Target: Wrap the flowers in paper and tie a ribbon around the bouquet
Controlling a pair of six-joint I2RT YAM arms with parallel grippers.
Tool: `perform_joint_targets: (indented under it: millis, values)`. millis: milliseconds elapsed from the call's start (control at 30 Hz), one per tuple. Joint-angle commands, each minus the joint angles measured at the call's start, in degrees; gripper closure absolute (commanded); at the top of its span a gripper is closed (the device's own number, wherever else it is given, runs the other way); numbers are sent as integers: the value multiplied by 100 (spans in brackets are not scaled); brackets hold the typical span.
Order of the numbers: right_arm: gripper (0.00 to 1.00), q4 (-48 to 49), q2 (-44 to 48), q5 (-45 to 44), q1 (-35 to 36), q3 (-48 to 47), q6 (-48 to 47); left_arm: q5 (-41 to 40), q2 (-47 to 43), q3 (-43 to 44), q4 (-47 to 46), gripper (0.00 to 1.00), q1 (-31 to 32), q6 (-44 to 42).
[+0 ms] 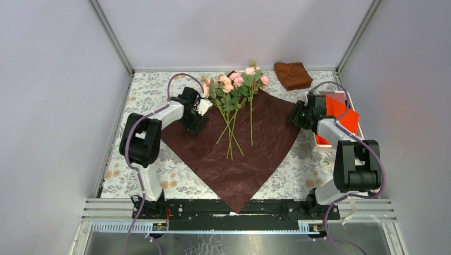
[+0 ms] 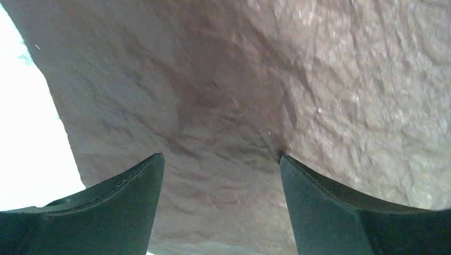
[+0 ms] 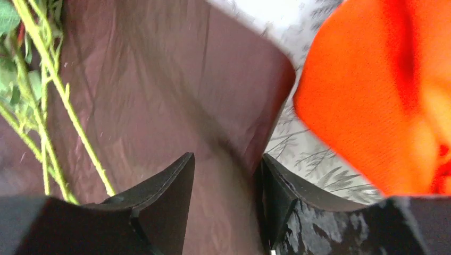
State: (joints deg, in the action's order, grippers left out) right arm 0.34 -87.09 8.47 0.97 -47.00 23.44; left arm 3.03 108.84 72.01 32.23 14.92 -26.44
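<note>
- Large thin dark red-brown paper sheet (image 1: 234, 154) lies as a diamond on the worktop (image 1: 298, 175).
- Pink roses with long green stems (image 1: 232, 101) rest on its far half, stems running far-to-near.
- Left tool (image 2: 220, 159): open over paper's left corner, nearer the blooms.
- Right tool (image 3: 227, 159): jaws apart astride paper's right corner.

A small brown folded cloth (image 1: 293, 75) lies at the far edge of the pale floral-patterned table cover (image 1: 154, 87). Bright orange sheets (image 1: 340, 112) sit in a white box (image 1: 317, 145) at the right.
</note>
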Motion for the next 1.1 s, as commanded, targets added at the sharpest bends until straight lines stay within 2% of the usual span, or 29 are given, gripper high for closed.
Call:
perform_joint_targets:
  millis: [0,67,133,200,300,367,433,467,500,567,600,667,767,867,933,1000,1067]
  values:
    - [46,-857,-96,-1237,145,-1308,-723,464,-539,-203,589,13,-149,83]
    - [48,-924,-144,-1951,613,-1713,-1042,655,-885,-237,805,15,-118,145]
    - [49,-885,-407,-2372,1277,-2027,-1337,750,-1186,-221,921,22,69,165]
    - [52,-824,-831,-1731,1729,-2340,-1322,867,-1251,-195,902,32,383,118]
    - [61,-933,-1526,-782,1830,-2831,-829,893,-844,50,729,47,770,246]
    - [64,-846,-1792,-471,1849,-2964,-572,654,-358,362,580,61,891,375]
    - [65,-908,-1998,-590,1883,-3112,-506,456,88,673,493,69,968,367]
    - [64,-1131,-2041,-846,1888,-3210,-577,415,248,788,472,71,1000,356]
    - [59,-1300,-2005,-1169,1889,-3225,-641,447,347,870,450,71,1033,345]
    - [37,-1439,-1748,-1912,1889,-3023,-814,574,407,920,382,71,1152,333]
    - [30,-1466,-1558,-2499,1889,-2900,-947,609,390,899,329,71,1213,310]
    - [23,-1523,-1110,-3197,1880,-2640,-1256,603,329,788,199,71,1358,246]
    - [18,-1524,-425,-4406,1872,-2380,-1619,586,269,611,23,71,1476,238]
    - [16,-1506,50,-4995,1871,-2374,-1900,490,297,604,-66,71,1496,253]
    - [16,-1607,164,-5041,1873,-2426,-1903,414,327,661,-69,71,1495,245]
    - [24,-1505,301,-4308,1876,-2326,-1806,418,350,731,-86,71,1496,238]
    - [44,-984,250,-2808,1872,-2065,-1666,433,408,803,-89,71,1497,238]
